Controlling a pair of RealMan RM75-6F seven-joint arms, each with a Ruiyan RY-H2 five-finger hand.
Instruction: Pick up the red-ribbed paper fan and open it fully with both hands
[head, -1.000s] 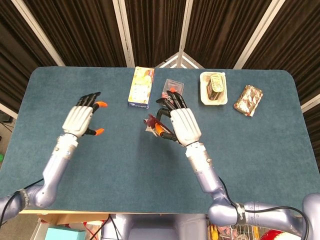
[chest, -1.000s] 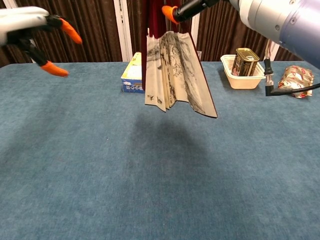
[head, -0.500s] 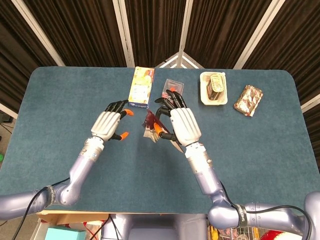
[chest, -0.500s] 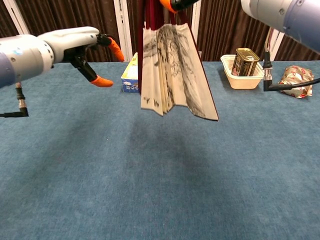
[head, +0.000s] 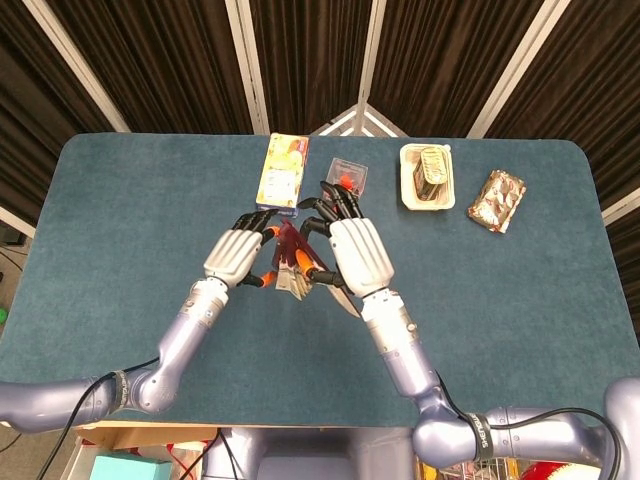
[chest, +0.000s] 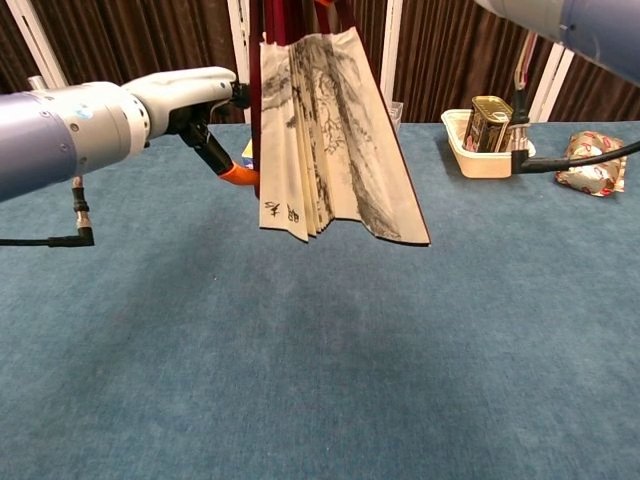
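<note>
So the red-ribbed paper fan with the ink painting (chest: 325, 140) is hanging in the air over the middle of the blue felt table (chest: 300, 380), ribs running roughly straight down, only partly spread. The right hand (head: 355, 250) has it gripped up at the top end. The left hand (chest: 190, 95) sits just beside the fan's left outer rib, fingers apart and holding nothing; touching it or not, I can't tell.
</note>
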